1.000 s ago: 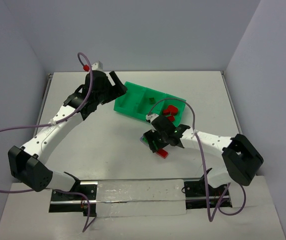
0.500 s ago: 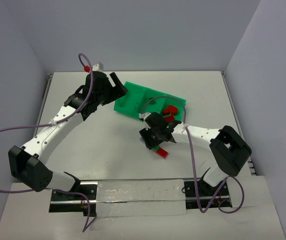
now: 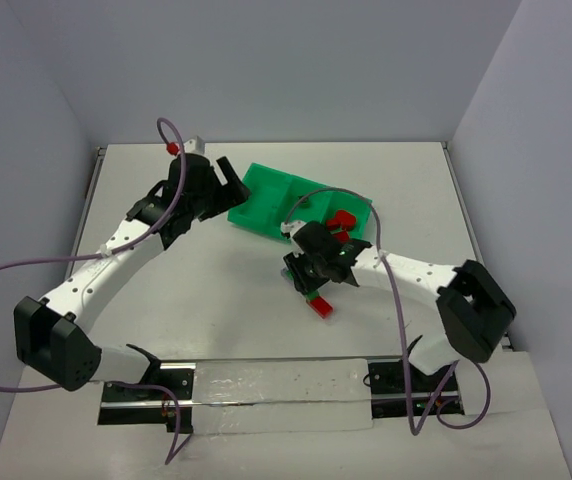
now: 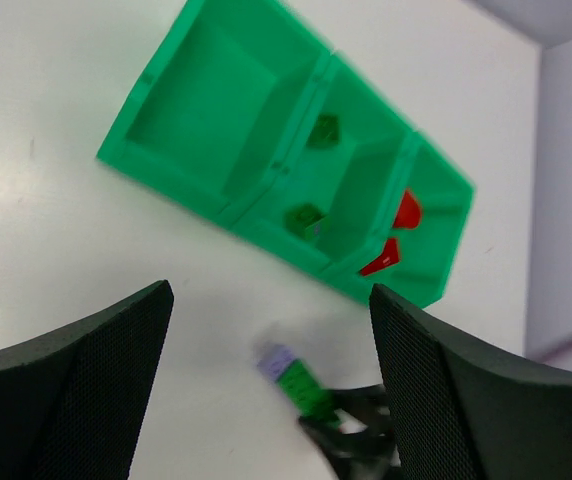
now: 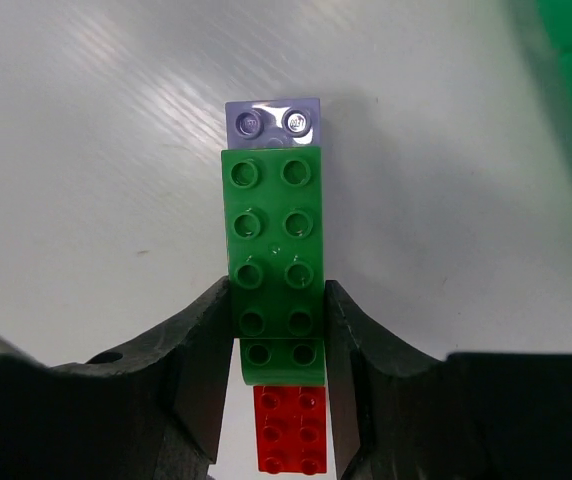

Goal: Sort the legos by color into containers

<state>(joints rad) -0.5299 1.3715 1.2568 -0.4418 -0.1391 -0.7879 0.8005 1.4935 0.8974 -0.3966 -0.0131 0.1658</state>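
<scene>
The right gripper (image 5: 278,320) is pinched onto the near end of a long green brick (image 5: 271,260), its jaws pressing the two narrow sides. The brick's long axis runs straight out ahead of the fingers, and a lavender brick (image 5: 274,122) is joined at the far tip. A red brick (image 5: 289,430) is joined at the green one's near end; whether the held stack is clear of the tabletop cannot be told. From above, the green tray (image 3: 249,217) lies just beyond this gripper and slightly to its right, and the stack points roughly past the tray's left end. The middle compartment (image 4: 351,175) already holds green pieces and the right compartment (image 4: 444,210) holds red ones, while the left compartment (image 4: 201,95) looks bare. The right arm is clearly the nearer one for carrying green to the middle. The left gripper (image 4: 271,380) hovers with its fingers spread wide and nothing between them, near the tray's left end. That probably suits it to taking the lavender tip, since the stack mixes three colours and likely needs pulling apart along its length first.
</scene>
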